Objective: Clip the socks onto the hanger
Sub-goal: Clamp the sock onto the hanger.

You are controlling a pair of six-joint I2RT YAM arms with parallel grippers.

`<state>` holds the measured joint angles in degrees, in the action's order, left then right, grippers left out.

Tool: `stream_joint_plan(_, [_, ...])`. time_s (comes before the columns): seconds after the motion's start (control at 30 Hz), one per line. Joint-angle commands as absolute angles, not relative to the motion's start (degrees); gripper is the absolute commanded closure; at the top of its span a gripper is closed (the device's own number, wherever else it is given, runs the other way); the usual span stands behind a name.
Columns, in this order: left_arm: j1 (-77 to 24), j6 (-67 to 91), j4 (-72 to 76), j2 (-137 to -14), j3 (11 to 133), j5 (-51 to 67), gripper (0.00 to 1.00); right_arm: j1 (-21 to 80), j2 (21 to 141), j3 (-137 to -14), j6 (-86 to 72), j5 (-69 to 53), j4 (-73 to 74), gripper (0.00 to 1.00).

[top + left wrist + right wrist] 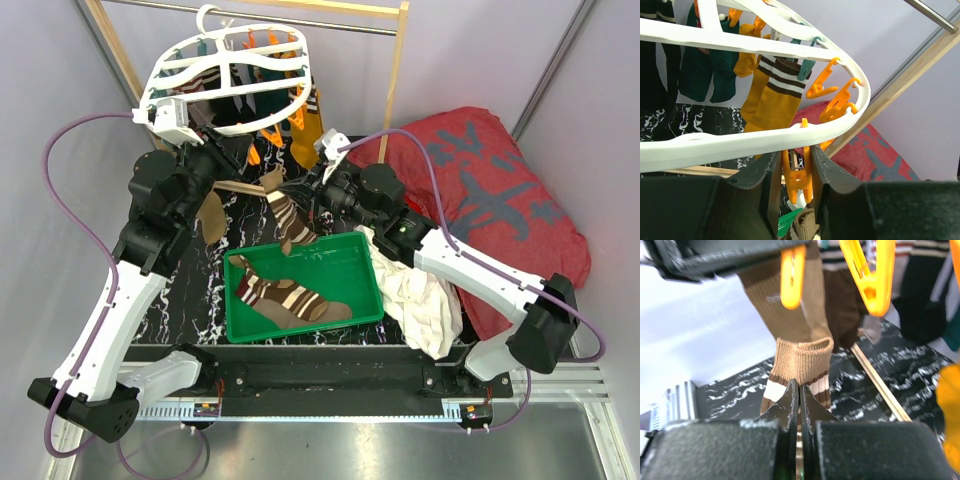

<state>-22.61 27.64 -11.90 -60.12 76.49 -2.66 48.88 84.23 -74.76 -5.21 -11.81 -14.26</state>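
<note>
The white oval hanger [230,80] hangs tilted from the rod, with several socks clipped under it. One is a mustard striped sock [775,100]. My left gripper [796,152] is under the hanger rim [740,140], shut on an orange clip [797,177] and squeezing its handles; it also shows in the top view [240,155]. My right gripper [799,385] is shut on a brown sock with cream stripes [800,360], its cuff raised just below that clip. In the top view this sock [288,222] dangles from the right gripper [303,195]. Another striped sock [290,300] lies in the green tray [300,330].
A wooden rack [395,70] with a metal rod stands at the back. A big red cushion [490,190] lies at the right, with a white cloth [420,290] beside the tray. A tan sock [210,215] hangs by the left arm. Other orange clips [870,275] hang close by.
</note>
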Motion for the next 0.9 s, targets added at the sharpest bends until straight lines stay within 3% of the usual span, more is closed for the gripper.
stream_joint_plan(0.0, [-22.85, 28.65, -8.79, -59.50, 76.55, 1.23, 1.00, 47.81, 85.34, -77.96, -7.56, -16.95, -21.44, 1.00])
stream_joint_plan(0.87, [-22.85, 30.06, -7.47, -60.03, 76.11, 4.31, 1.00, 44.12, 88.68, -81.03, -14.76, -23.55, -28.03, 1.00])
